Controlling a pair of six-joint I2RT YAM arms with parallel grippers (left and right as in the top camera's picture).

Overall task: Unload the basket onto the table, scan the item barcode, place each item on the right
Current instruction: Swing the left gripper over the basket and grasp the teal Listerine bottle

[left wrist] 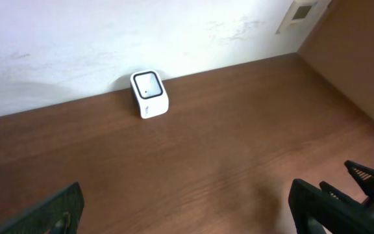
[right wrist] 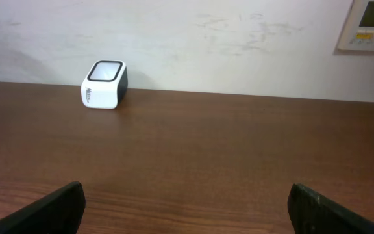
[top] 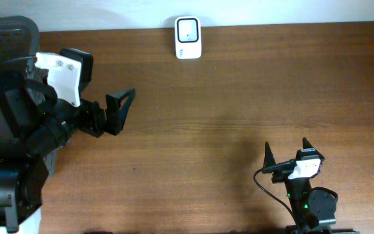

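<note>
- Since no item shows anywhere on the tabletop (top: 206,130), I have nothing to present for scanning yet.
- The scanner (top: 187,38) sits at the middle of the far edge against the wall, window facing up, probably so either arm can reach it.
- My left tool (top: 125,112) hangs wide and empty by the left edge; my right tool (top: 286,144) is wide and empty at the near edge.
</note>
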